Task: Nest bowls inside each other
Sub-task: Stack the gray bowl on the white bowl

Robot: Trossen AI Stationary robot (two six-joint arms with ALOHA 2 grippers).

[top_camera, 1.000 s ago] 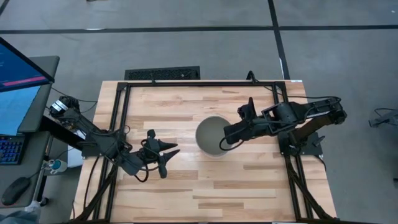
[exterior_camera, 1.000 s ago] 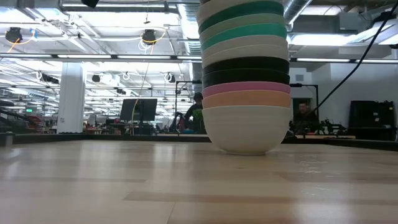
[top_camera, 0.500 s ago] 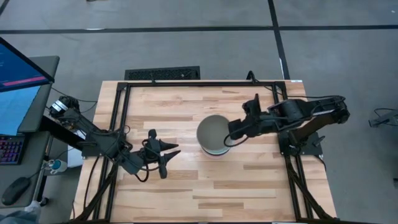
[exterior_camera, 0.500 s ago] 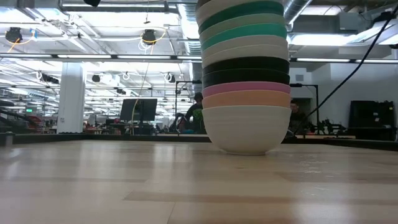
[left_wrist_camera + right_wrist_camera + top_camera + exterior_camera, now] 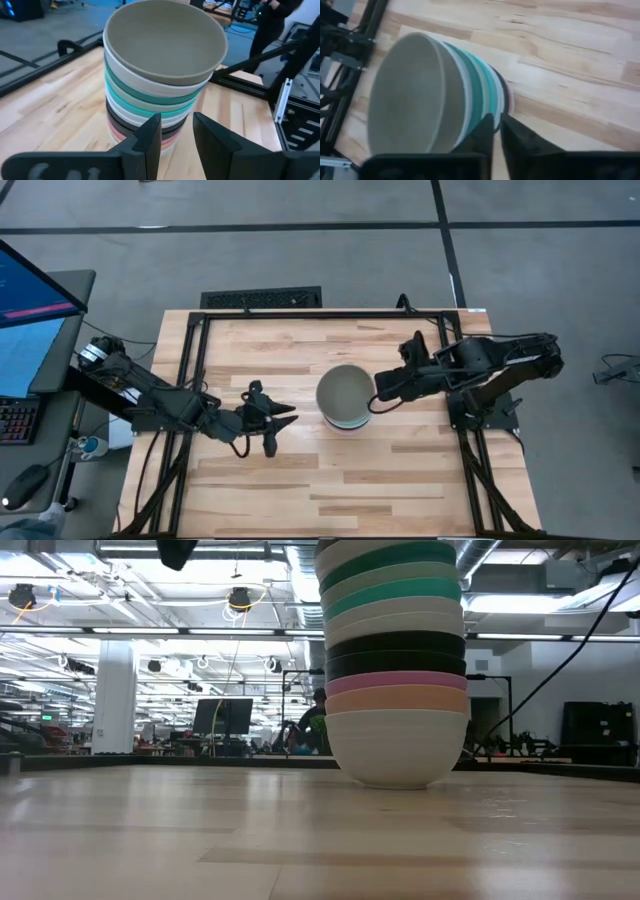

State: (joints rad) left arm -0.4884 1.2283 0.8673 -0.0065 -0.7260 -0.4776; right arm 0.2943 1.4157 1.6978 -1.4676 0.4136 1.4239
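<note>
Here, one tall stack of nested bowls [image 5: 345, 396] stands mid-table [image 5: 300, 490], unmarked; left pincer [image 5: 281, 422] released nearby, right pincer [image 5: 372, 402] nearly closed, empty, beside it.

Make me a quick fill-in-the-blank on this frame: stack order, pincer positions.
1. The bottom bowl of the stack is coloured ____.
2. The bowl right above the white bottom bowl is ____.
3. The top bowl, seen from the left wrist, holds ____ inside.
4. From above, the left pincer sits apart from the stack, and the right pincer sits on its ____ side.

Missing words: white; orange; nothing; right
</note>
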